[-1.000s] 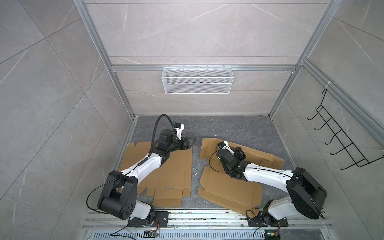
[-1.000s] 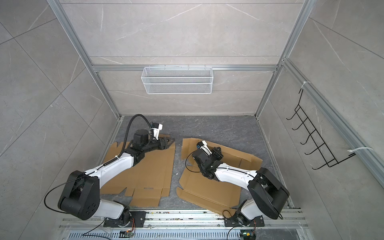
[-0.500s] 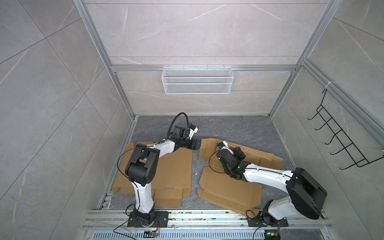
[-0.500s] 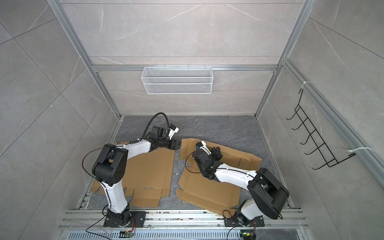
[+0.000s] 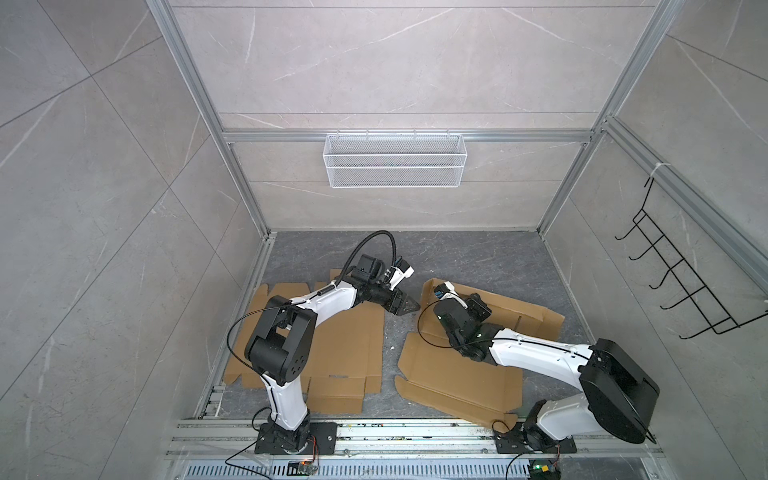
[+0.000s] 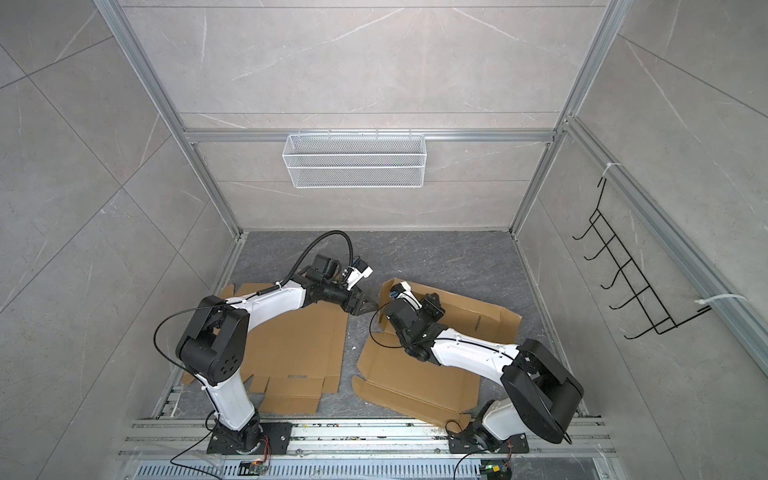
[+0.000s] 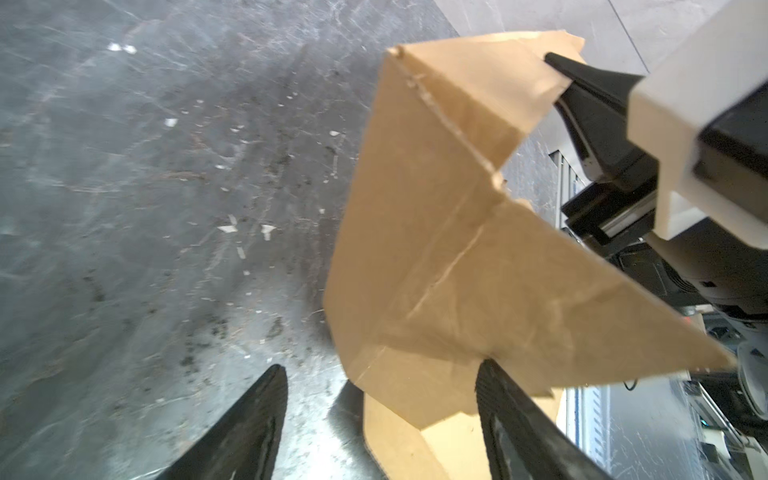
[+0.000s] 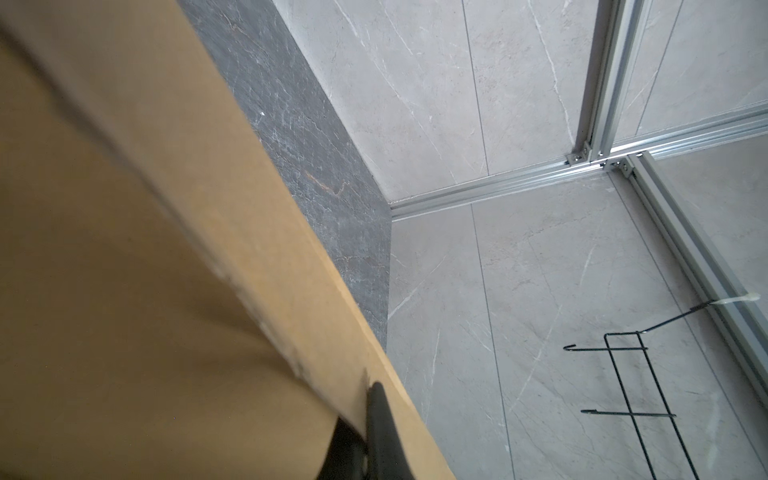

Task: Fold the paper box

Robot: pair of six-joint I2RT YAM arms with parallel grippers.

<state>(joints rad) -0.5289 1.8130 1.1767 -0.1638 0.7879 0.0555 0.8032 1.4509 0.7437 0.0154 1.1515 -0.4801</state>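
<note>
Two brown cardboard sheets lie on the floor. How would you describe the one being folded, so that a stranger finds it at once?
Below the white wire basket on the back wall lies the dark floor. Of two sheets there, take the right sheet. Unlike the flat left sheet, its far corner flap stands up, pinched by the right pincer.

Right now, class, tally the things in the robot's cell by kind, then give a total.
cardboard sheets: 2
robot arms: 2
wire basket: 1
hook rack: 1
total: 6
</note>
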